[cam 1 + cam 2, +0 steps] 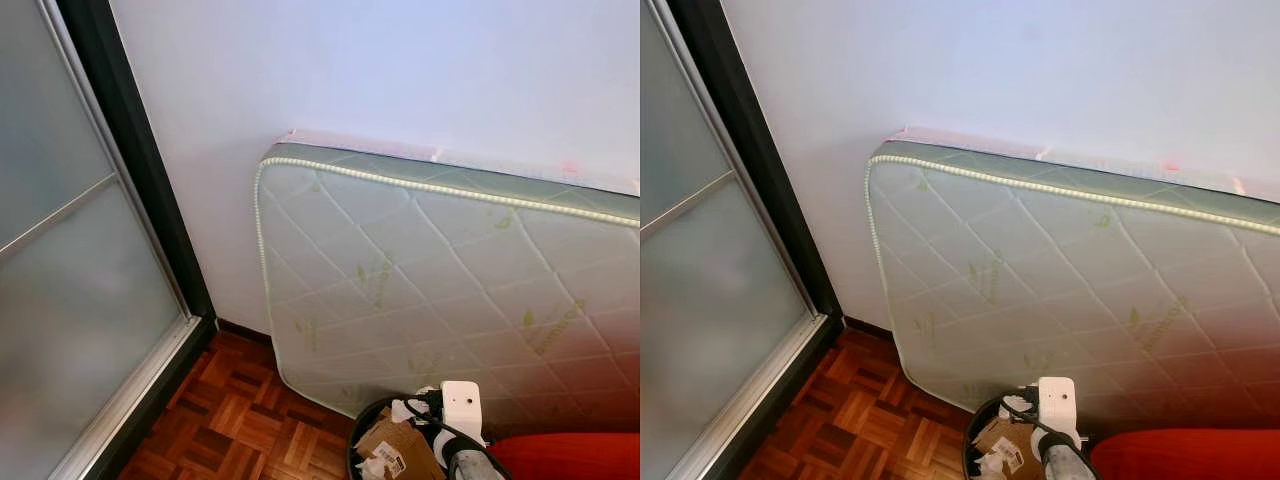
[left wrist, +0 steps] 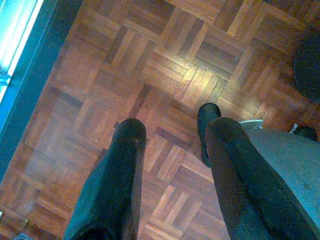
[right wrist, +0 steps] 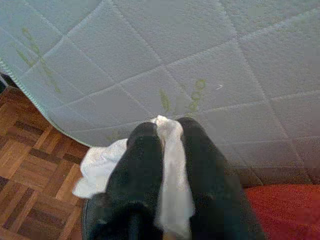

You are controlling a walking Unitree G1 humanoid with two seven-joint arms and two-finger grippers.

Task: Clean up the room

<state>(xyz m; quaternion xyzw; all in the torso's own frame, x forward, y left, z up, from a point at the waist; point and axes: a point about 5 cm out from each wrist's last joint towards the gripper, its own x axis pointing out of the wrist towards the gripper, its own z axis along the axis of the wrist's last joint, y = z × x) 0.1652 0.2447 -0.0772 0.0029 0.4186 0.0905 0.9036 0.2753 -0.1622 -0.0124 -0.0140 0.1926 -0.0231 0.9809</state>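
Observation:
My right gripper (image 3: 168,126) is shut on a crumpled white tissue (image 3: 173,175), which bulges out beside the fingers and hangs between them. It is held above a black waste bin (image 1: 361,422) that stands in front of the mattress and holds cardboard (image 1: 398,446) and paper scraps. The white wrist unit of my right arm (image 1: 461,405) shows just over the bin. Low over the parquet floor (image 2: 165,65), my left gripper (image 2: 172,131) hangs open with nothing between its fingers.
A quilted green-and-white mattress (image 1: 440,280) leans on its side against the white wall. A frosted sliding door with a dark frame (image 1: 150,220) runs along the left. A red object (image 1: 570,455) lies low at the right, next to the bin.

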